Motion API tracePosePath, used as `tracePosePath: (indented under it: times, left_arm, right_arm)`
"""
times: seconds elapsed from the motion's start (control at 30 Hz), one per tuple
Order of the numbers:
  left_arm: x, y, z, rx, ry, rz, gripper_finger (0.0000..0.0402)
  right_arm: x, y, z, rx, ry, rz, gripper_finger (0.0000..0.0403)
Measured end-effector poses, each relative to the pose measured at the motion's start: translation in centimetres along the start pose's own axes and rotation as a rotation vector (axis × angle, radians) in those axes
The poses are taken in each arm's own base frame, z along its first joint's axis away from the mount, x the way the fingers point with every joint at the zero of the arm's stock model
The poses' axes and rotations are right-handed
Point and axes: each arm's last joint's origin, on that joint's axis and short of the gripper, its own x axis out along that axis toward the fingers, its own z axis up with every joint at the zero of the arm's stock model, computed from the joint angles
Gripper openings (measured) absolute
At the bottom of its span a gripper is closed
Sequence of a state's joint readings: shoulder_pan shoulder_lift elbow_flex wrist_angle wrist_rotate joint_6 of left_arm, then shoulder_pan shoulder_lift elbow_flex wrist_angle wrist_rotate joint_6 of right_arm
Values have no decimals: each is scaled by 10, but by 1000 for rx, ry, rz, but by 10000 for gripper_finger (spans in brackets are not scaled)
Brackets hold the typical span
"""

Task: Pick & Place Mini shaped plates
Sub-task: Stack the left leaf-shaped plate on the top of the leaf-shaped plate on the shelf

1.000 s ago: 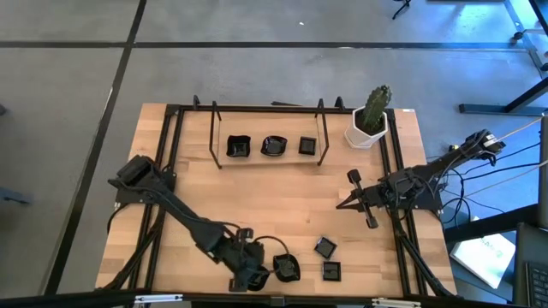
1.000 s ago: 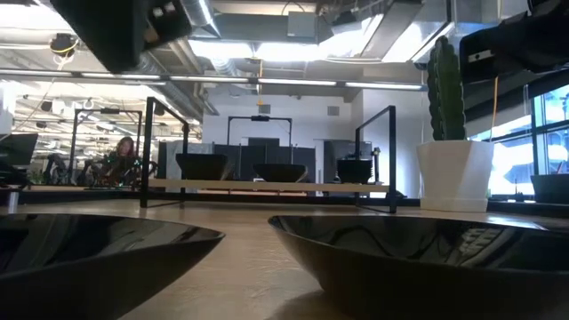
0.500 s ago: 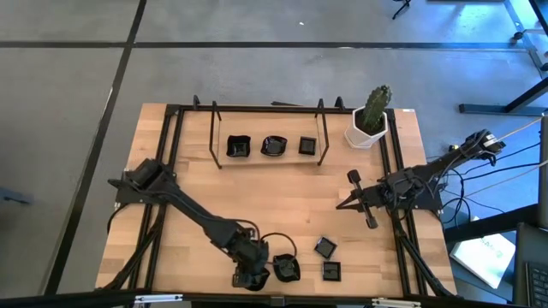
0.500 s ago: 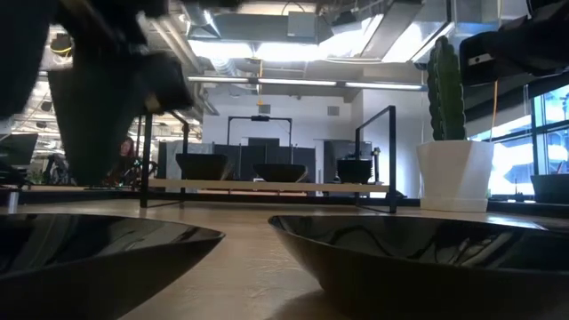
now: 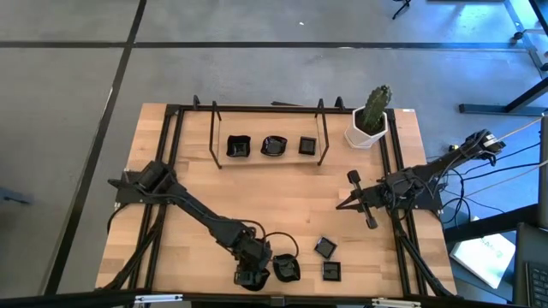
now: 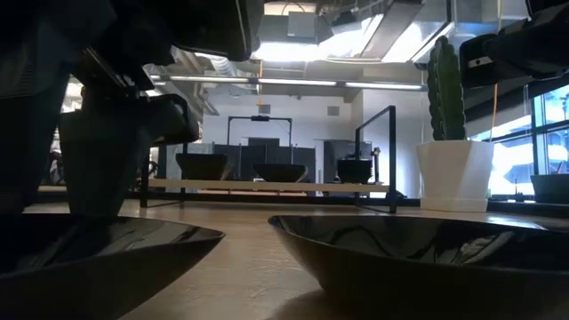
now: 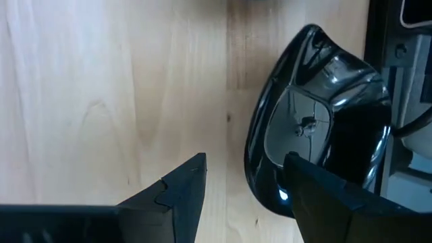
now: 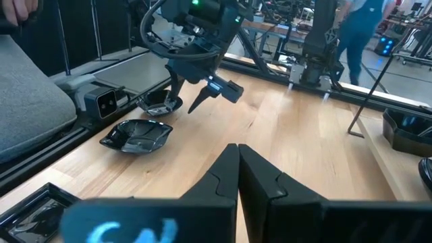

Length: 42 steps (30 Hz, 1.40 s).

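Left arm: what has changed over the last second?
The left gripper has come down at the table's near edge, jaws open astride the rim of a wavy black plate, not yet gripping. The right gripper, shut, the three shelf plates and the cactus pot stayed put.

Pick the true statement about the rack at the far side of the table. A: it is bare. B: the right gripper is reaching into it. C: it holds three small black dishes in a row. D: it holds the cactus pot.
C: the rack carries three small black dishes side by side on its shelf, with the cactus pot on the table beside it and the right gripper well short of it.
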<state>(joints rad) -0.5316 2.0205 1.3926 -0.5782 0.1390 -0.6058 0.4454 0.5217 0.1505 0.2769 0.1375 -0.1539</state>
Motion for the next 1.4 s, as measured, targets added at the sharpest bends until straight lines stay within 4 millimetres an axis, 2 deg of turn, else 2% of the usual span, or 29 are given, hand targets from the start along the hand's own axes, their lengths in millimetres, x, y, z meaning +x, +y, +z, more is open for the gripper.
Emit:
tracePosePath:
  times: [0.3,0.4,0.53,0.73,0.87,1.03,1.2,1.3,1.4]
  left_arm:
    - [9,2,-2,72,25,14,188]
    - [12,3,-2,106,31,15,174]
    - [12,4,-2,151,34,21,127]
    - [5,1,-1,184,21,-2,15]
    - [-5,2,0,170,8,-4,5]
    - [-43,4,5,166,-74,23,3]
    - [-106,18,7,180,-229,141,3]
    - [-148,39,9,134,-348,265,2]
    - [-186,73,13,44,-449,380,3]
  right_arm:
    - [0,0,-2,-6,17,3,7]
    - [0,0,-2,-6,17,3,7]
    - [0,0,-2,-6,17,2,7]
    - [0,0,-2,-6,17,3,7]
    - [0,0,-2,-6,17,3,7]
    - [0,0,-2,-7,20,3,7]
    - [0,0,-2,-4,20,3,7]
    - [0,0,-2,-6,20,3,7]
    - [0,0,-2,-6,20,3,7]
